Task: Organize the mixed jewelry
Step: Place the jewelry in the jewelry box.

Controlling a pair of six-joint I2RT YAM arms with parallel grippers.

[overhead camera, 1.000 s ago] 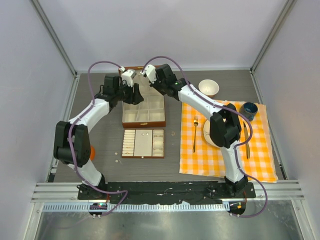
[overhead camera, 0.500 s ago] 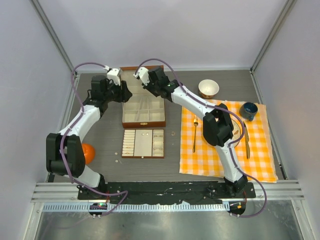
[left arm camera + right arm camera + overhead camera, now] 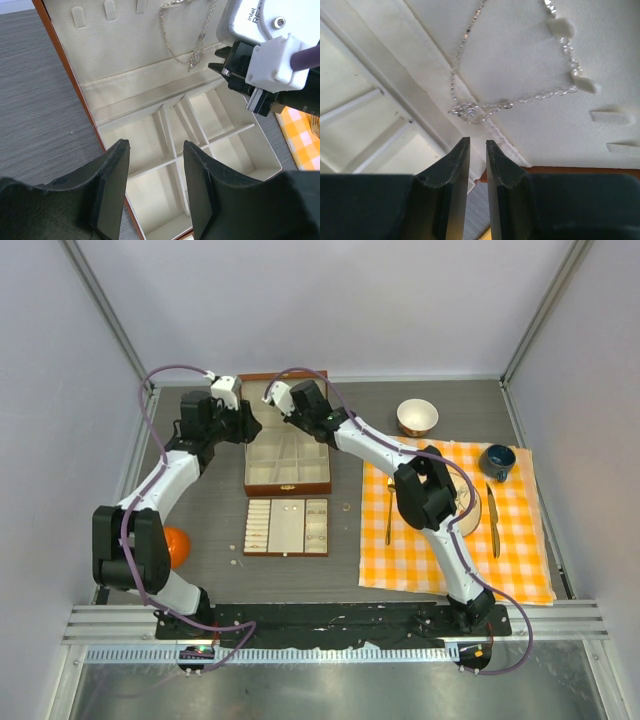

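A thin silver chain necklace (image 3: 467, 111) hangs on the cream-lined lid of the open brown wooden box (image 3: 288, 488); it also shows in the left wrist view (image 3: 194, 59). My right gripper (image 3: 477, 142) is just in front of the lid below the chain, jaws a narrow gap apart and empty; in the top view it (image 3: 280, 405) is at the box's back. My left gripper (image 3: 156, 147) is open and empty over the box's left compartments, at the box's left side in the top view (image 3: 246, 425). A small ring (image 3: 346, 507) lies on the table.
A cream-lined tray (image 3: 288, 537) lies in front of the box. An orange ball (image 3: 176, 545) sits by the left arm. The checked cloth (image 3: 450, 560) at right carries a gold fork (image 3: 389, 510), a knife (image 3: 491, 525), a blue cup (image 3: 497, 460); a bowl (image 3: 417, 416) stands behind.
My left gripper has drawn back to the left, off the middle of the box. My right gripper has moved left along the lid.
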